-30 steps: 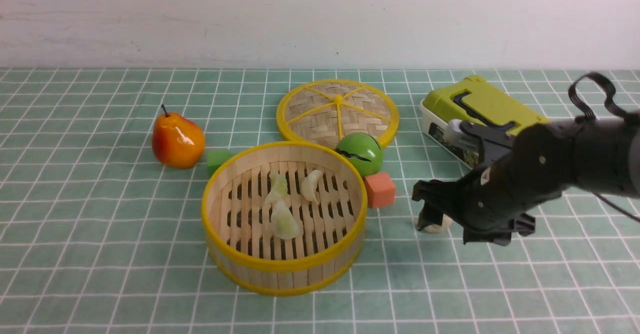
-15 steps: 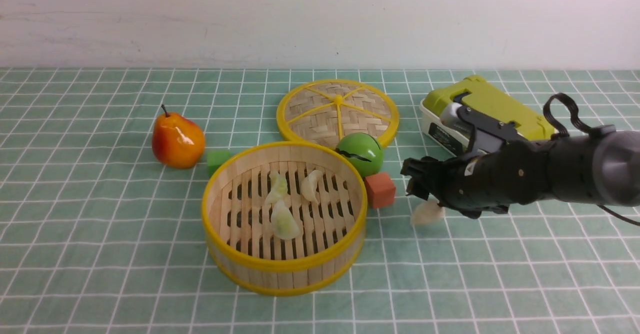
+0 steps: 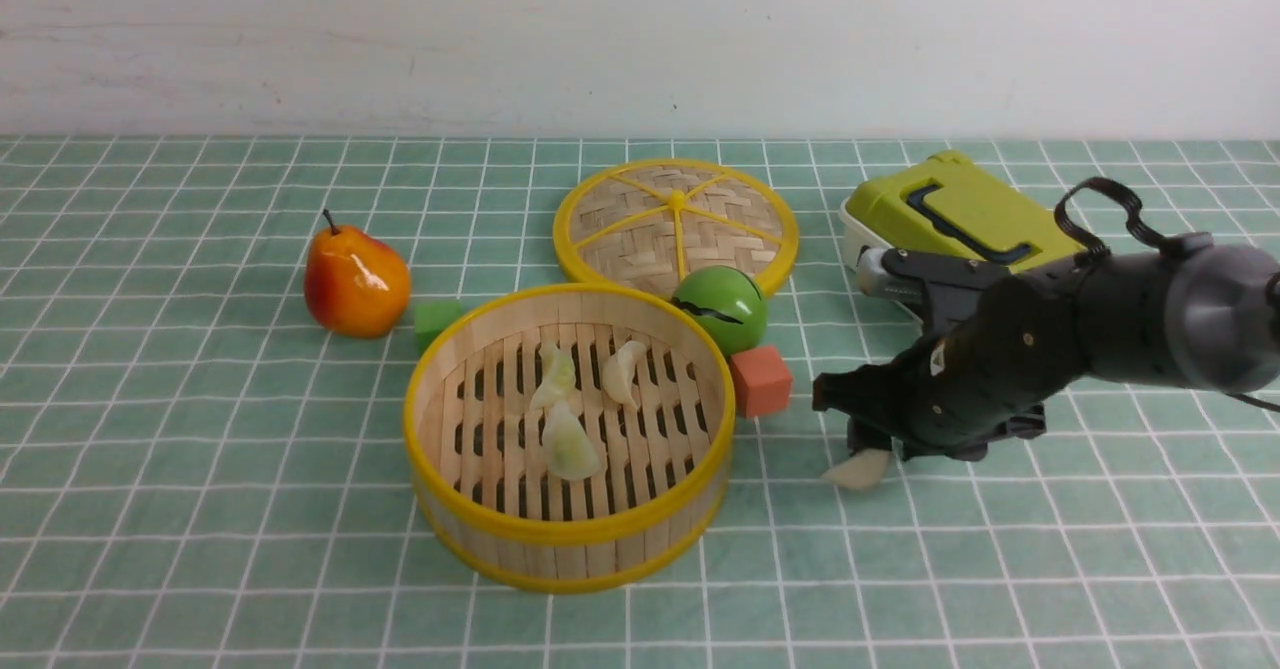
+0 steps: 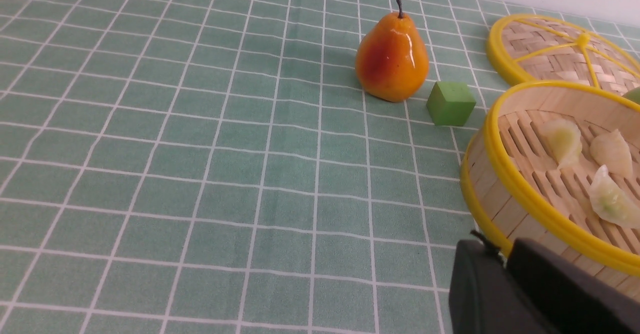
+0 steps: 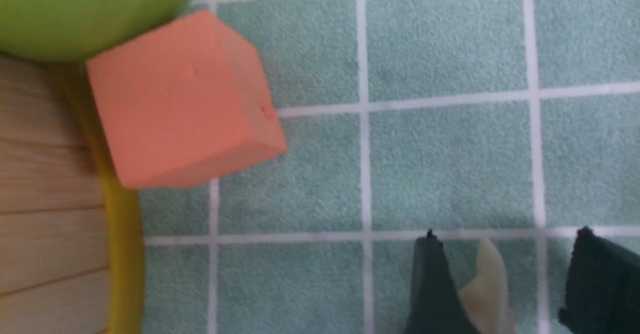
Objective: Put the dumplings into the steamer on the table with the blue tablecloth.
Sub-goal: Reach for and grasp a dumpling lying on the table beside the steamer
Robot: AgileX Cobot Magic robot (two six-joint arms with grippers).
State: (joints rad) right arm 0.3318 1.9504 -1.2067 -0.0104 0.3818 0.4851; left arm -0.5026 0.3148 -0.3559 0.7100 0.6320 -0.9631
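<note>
Right wrist view: the right gripper (image 5: pixel 506 261) has its dark fingers (image 5: pixel 435 284) spread around the loose pale crescent toy dumpling (image 5: pixel 487 286). The dumpling leans on one finger with a clear gap to the other, so it is not pinched yet. It lies on the teal-green white-gridded tablecloth (image 5: pixel 440 164), outside the round bamboo steamer with yellow rims (image 5: pixel 122 234) and near the orange foam cube (image 5: pixel 180 99).

Risks, as I judge them:
- The dumpling sits off-centre between the fingers, so closing could shove it sideways or squirt it out, since the thing is small and curved.
- A grip on just the thin tip may drop it on the way over.
- The carry path runs past the orange cube and the shiny green ball (image 3: pixel 720 307), and a low swing could knock them or clip the steamer's wall.

Front view: three more dumplings (image 3: pixel 570 444) already rest on the slats, and the loose one is just right of the basket. The finger gap is hidden there behind the arm.

Left wrist view only: the left gripper (image 4: pixel 500 246), absent from the front view, sits beside the steamer with its fingers pressed together on nothing. The glossy orange pear (image 4: pixel 392 59) and the small green cube (image 4: pixel 450 103) show clearly too.
</note>
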